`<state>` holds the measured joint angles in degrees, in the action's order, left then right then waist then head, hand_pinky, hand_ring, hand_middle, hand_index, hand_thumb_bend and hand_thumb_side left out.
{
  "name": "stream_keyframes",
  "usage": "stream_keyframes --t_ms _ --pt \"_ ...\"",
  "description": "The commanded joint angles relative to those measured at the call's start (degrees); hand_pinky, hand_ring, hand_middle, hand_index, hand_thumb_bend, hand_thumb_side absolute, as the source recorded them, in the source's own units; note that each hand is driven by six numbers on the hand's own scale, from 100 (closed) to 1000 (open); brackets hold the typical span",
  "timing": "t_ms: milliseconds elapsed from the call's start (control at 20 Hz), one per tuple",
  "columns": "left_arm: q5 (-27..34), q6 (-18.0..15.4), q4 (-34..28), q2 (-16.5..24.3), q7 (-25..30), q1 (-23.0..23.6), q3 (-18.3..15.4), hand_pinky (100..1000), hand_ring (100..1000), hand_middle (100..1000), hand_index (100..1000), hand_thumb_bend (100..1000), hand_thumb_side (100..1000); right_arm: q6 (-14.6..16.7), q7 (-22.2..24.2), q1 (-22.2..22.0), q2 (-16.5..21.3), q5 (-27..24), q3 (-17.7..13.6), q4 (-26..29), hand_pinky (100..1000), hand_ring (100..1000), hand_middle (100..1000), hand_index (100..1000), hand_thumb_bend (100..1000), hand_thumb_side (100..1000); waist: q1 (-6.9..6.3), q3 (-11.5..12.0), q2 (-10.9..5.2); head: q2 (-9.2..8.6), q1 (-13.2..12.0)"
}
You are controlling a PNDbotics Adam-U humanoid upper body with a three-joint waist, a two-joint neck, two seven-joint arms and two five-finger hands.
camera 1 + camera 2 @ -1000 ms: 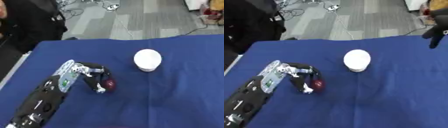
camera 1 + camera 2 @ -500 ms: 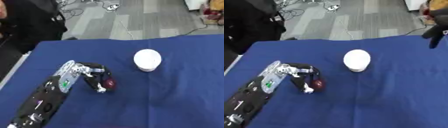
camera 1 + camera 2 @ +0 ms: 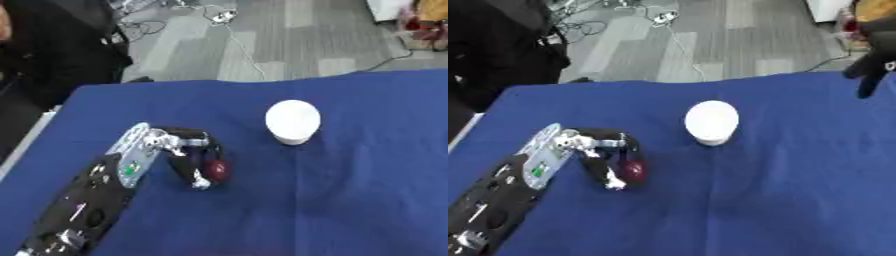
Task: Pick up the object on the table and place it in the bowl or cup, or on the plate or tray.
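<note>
left eye view: left hand lying on the blue table, fingers curling round a small dark red object, seemingly touching the cloth. white bowl standing apart, up and to the right.

right eye view: right hand hanging at the upper right edge beyond the table, dark fingers pointing down; cannot tell how far they are opening.
</note>
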<state>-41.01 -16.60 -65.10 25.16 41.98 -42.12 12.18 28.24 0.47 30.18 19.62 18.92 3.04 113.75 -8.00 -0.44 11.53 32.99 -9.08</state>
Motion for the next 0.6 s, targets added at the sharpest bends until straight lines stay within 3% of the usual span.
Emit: stream_keyframes --t_ms 50,300,350,400,450,500,550,600 --pt "-2.4 -0.3 -0.6 0.7 -0.5 -0.8 -0.3 275 623 796 789 306 416 0.2 0.1 1.0 0.3 -0.2 -0.1 0.8 295 509 717 781 110 1000 0.14 0.0 -0.68 -0.51 0.4" --pt "-4.1 -0.1 -0.4 0.5 -1.1 -0.7 -0.4 261 599 773 769 308 389 0.2 0.1 1.1 0.3 -0.2 -0.1 0.8 295 509 717 781 109 1000 0.12 0.0 -0.7 -0.58 0.5" --pt "-4.2 0.0 -0.4 0.5 -1.3 -0.7 -0.4 213 523 706 725 292 359 0.2 0.1 1.0 0.3 -0.2 -0.1 0.8 295 509 717 781 109 1000 0.12 0.0 -0.71 -0.6 0.6" --pt "-4.2 0.0 -0.5 0.4 -1.6 -0.7 -0.5 218 530 714 729 295 362 0.1 0.1 1.0 0.3 -0.2 -0.1 0.8 295 509 717 781 109 1000 0.12 0.1 -0.72 -0.6 0.6" --pt "-4.0 0.2 -0.6 0.5 -2.0 -0.7 -0.6 167 461 613 680 260 326 0.1 0.2 1.0 0.3 -0.1 -0.1 0.8 295 509 717 781 109 1000 0.14 0.1 -0.73 -0.61 0.6" --pt "-3.7 0.4 -0.7 0.5 -2.7 -0.6 -0.7 178 475 631 692 267 334 0.1 0.2 1.0 0.3 -0.1 -0.1 0.8 295 509 717 781 109 1000 0.16 0.2 -0.73 -0.61 0.6" --pt "-3.5 0.6 -0.8 0.5 -3.5 -0.6 -0.7 125 412 542 615 222 286 0.1 0.2 1.0 0.3 -0.1 -0.1 0.8 295 509 716 781 110 1000 0.17 0.2 -0.74 -0.6 0.6" --pt "-3.1 0.8 -0.9 0.5 -4.4 -0.6 -0.8 122 408 536 609 217 285 0.1 0.2 0.9 0.4 -0.1 -0.1 0.8 295 509 716 781 110 1000 0.19 0.2 -0.75 -0.6 0.6"
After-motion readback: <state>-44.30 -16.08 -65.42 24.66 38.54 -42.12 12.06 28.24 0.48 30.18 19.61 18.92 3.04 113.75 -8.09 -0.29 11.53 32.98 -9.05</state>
